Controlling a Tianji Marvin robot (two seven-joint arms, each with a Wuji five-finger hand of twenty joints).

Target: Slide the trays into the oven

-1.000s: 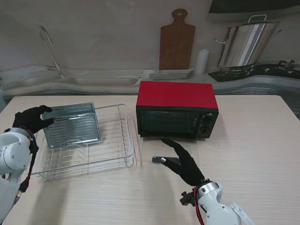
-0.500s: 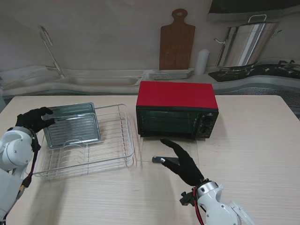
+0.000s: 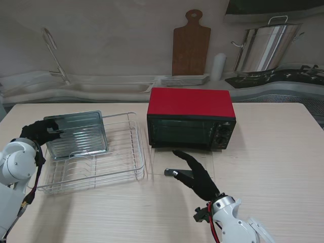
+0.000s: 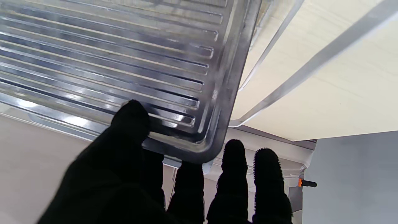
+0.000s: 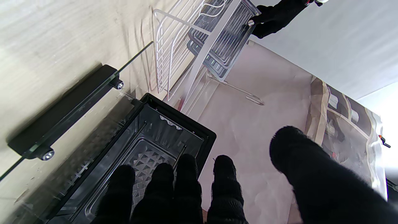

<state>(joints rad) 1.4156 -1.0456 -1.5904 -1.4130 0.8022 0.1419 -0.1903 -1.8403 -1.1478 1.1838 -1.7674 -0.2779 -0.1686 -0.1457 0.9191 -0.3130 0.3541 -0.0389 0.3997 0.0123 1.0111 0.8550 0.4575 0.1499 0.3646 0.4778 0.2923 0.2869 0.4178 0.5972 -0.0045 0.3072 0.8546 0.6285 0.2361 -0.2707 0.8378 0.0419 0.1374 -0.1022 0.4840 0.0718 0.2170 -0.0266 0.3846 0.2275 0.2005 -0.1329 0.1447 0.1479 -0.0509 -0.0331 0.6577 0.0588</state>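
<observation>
A ridged metal tray point(image 3: 75, 133) stood on edge at the far left of a wire rack point(image 3: 124, 169), near the table's point(image 3: 273, 152) left edge. The left hand point(image 3: 39, 132) was closing on the tray's left corner, thumb point(image 4: 132, 116) on the ridged face and fingers behind. A second tray possibly stood behind it, hard to tell. The red oven point(image 3: 191, 118) sat mid-table, its glass door point(image 5: 62, 121) down flat. The right hand point(image 3: 198, 177) hovered over the door, fingers spread, holding nothing.
</observation>
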